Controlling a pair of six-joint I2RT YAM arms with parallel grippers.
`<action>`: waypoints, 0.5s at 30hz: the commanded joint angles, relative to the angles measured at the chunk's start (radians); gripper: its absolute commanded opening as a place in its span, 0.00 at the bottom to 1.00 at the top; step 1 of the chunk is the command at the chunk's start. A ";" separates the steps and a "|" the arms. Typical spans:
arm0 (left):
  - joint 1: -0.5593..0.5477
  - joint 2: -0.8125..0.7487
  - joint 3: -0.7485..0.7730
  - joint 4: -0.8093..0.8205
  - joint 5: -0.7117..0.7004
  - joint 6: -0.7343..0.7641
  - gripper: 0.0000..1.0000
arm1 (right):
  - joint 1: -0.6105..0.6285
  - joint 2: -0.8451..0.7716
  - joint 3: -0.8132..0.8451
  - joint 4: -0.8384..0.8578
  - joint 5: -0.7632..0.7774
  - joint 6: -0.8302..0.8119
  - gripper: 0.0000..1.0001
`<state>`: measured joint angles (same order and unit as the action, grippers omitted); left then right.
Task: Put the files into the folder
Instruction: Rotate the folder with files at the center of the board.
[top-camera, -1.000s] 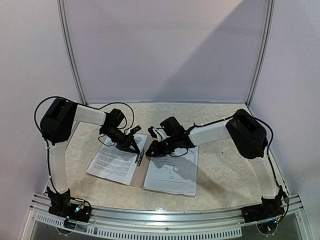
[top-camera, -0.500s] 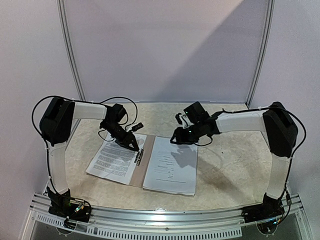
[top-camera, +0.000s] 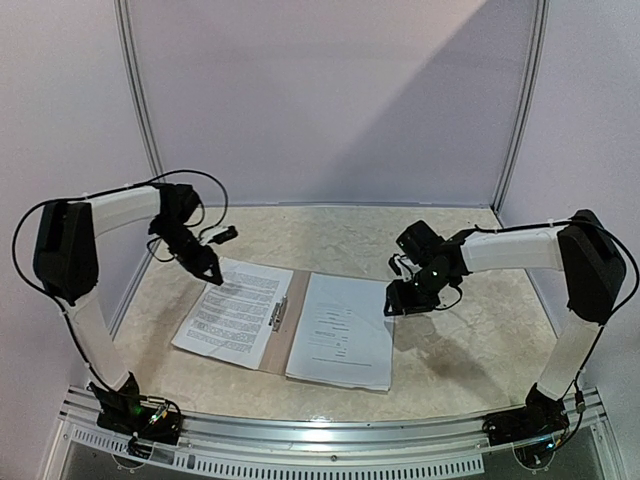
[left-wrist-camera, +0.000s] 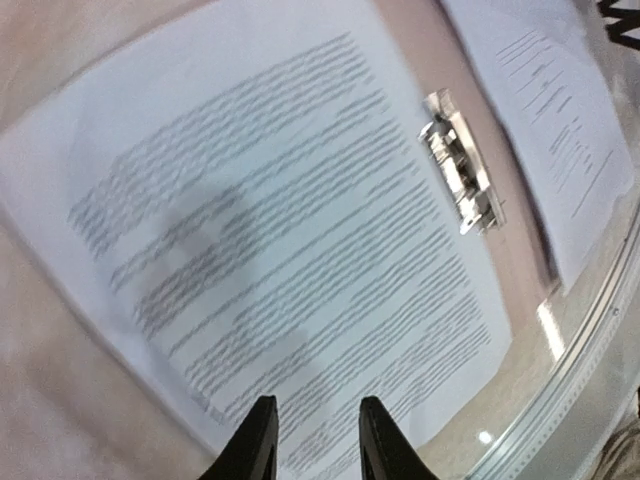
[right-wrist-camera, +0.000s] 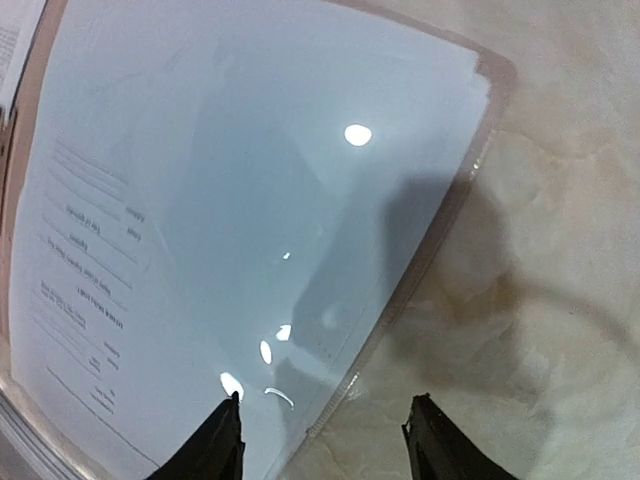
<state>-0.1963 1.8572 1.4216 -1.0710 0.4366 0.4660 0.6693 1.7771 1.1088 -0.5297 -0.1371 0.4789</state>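
The files on the folder: printed sheet lies beneath the narrowly parted, empty left gripper; sleeved sheet's edge lies beneath the wide, empty right gripper.

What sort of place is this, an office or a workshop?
Probably a robot test booth, not an office: a left arm and a right arm bolted to the near edge of a table, plain wall panels in metal posts closing it in, and a folder with printed sheets laid out.
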 joint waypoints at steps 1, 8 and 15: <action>0.141 -0.134 -0.155 -0.089 -0.114 0.089 0.32 | 0.060 -0.040 0.140 -0.049 -0.028 -0.367 0.59; 0.243 -0.296 -0.352 -0.131 -0.219 0.129 0.41 | 0.168 0.166 0.532 -0.227 -0.074 -0.781 0.66; 0.295 -0.402 -0.547 -0.076 -0.452 0.247 0.38 | 0.090 0.503 0.915 -0.367 0.132 -0.618 0.62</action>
<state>0.0891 1.5078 0.9588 -1.1591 0.0990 0.6075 0.8387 2.1040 1.9072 -0.7517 -0.1120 -0.1886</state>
